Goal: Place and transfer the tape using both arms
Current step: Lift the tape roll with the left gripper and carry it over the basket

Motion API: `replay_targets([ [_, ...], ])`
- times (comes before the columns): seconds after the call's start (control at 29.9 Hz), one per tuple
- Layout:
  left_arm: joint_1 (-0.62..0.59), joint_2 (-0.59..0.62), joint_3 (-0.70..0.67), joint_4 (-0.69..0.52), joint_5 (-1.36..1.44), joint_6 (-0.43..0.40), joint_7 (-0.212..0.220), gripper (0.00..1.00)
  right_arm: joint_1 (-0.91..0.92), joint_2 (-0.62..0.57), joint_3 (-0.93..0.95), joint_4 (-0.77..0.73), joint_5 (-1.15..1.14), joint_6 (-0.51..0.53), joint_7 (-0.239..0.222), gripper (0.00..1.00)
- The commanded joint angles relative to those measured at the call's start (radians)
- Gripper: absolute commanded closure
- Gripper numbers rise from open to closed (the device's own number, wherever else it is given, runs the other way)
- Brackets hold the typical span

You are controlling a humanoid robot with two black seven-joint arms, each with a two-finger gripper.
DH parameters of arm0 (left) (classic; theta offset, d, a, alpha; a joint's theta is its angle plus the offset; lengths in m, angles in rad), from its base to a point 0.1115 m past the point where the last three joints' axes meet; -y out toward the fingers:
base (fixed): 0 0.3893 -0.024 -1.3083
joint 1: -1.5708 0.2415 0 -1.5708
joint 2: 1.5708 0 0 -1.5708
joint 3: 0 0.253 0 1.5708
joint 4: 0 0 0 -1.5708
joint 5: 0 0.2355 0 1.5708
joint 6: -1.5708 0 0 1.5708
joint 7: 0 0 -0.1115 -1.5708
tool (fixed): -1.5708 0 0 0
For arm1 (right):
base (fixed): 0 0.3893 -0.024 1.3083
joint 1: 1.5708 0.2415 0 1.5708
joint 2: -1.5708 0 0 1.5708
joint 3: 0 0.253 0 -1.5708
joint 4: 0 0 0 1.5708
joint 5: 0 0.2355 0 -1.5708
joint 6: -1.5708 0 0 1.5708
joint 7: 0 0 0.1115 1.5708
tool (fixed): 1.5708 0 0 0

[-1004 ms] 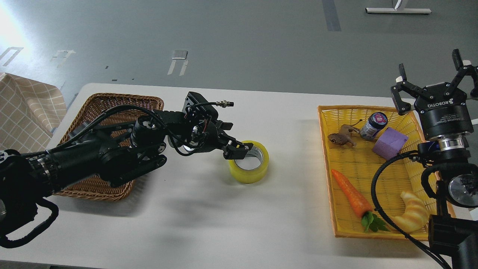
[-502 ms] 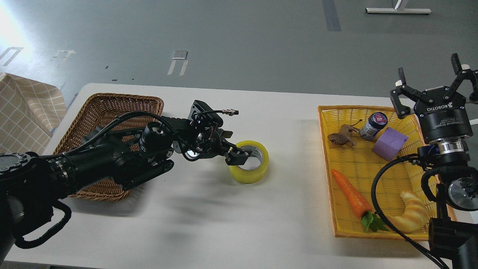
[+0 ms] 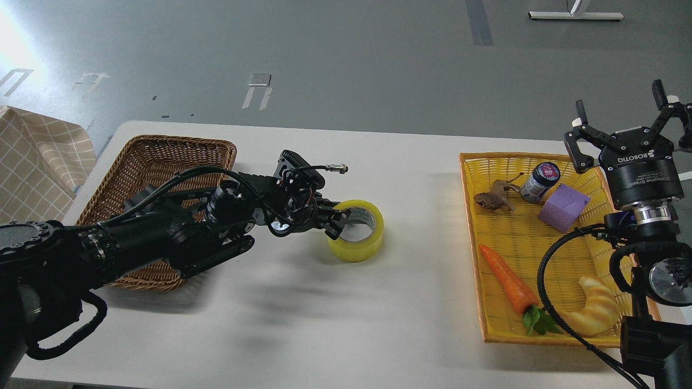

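Note:
The tape [image 3: 363,247], a wide yellow roll with a grey-white core, lies flat on the white table [image 3: 335,324] near the middle. My left arm reaches in low from the left. My left gripper [image 3: 336,220] is at the roll's left rim, with one finger inside the core and the other outside, closed on the roll's wall. My right gripper [image 3: 621,111] is at the far right, raised with its fingers spread and pointing up, empty, beside the far right corner of the yellow tray.
A brown wicker basket [image 3: 162,154] sits at the left, partly under my left arm. A yellow tray [image 3: 519,237] at the right holds a carrot [image 3: 505,281], a croissant [image 3: 597,313], a purple block [image 3: 563,207], a small jar [image 3: 538,182] and a toy animal [image 3: 493,199].
My left gripper has dropped lower and drawn back to the left, closing on the tape's left wall. The tape has shifted slightly left. The right gripper has barely moved.

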Motion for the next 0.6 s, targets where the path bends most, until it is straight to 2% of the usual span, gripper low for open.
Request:
replay_targets([
  [0.0,-0.012,0.014,0.013,0.002,-0.004,-0.007,-0.001,1.0,0.001,0.0,0.001,0.0,0.0,0.0,0.001,0.0],
  [0.17,-0.088,0.052,0.007,-0.014,-0.022,-0.006,-0.007,1.0,0.001,0.0,0.003,0.0,0.0,0.0,-0.001,0.0],
  [0.43,-0.284,0.163,0.011,-0.046,-0.16,-0.027,-0.019,1.0,0.001,0.0,0.006,0.002,0.0,0.0,0.001,0.0],
  [0.57,-0.302,0.227,0.011,-0.055,-0.157,-0.038,-0.043,1.0,0.001,0.0,0.005,0.002,0.0,0.0,-0.001,0.0],
])
